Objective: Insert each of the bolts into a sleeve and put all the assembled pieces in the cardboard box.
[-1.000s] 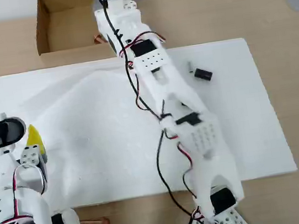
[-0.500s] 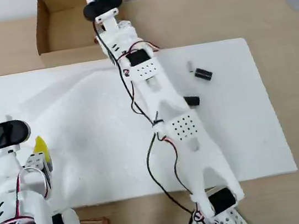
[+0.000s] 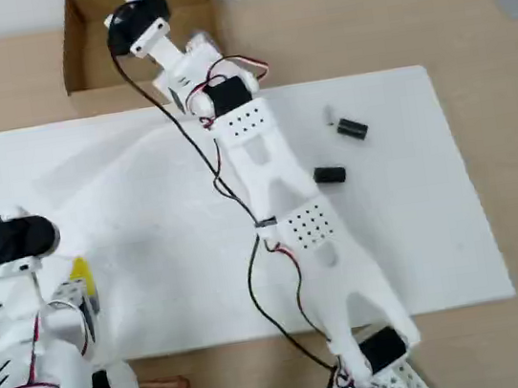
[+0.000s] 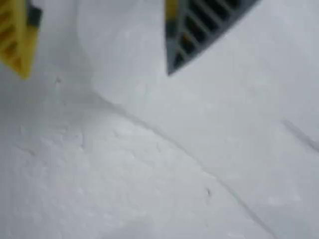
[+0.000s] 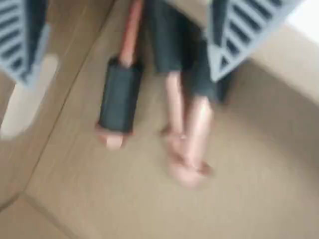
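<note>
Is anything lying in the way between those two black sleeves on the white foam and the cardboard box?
Nothing visible lies on the foam between the sleeves and the cardboard box. Only the right arm stretches above that path, reaching over the box.

No legible text or signs
</note>
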Controlling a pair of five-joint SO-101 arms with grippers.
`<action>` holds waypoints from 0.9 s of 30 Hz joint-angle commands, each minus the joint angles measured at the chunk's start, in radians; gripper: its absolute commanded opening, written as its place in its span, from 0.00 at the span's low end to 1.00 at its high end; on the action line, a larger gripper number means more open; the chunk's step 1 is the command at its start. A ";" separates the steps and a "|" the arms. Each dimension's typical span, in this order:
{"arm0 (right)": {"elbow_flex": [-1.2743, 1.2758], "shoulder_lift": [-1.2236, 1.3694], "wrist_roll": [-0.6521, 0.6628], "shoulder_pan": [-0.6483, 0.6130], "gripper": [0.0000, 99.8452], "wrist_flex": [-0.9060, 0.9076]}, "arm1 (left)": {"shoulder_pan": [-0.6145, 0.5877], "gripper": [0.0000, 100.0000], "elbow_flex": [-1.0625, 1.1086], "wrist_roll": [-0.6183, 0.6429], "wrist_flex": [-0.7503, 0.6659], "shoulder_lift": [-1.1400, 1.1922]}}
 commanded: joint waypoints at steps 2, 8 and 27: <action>-0.059 -0.108 0.005 -0.010 0.28 0.066 | -0.009 0.19 -0.041 -0.011 0.092 0.005; -0.059 -0.291 0.003 0.005 0.28 0.238 | -0.051 0.19 -0.112 -0.011 0.081 0.021; -0.056 -0.596 -0.089 0.298 0.28 0.747 | 0.318 0.19 -0.683 0.302 0.132 1.148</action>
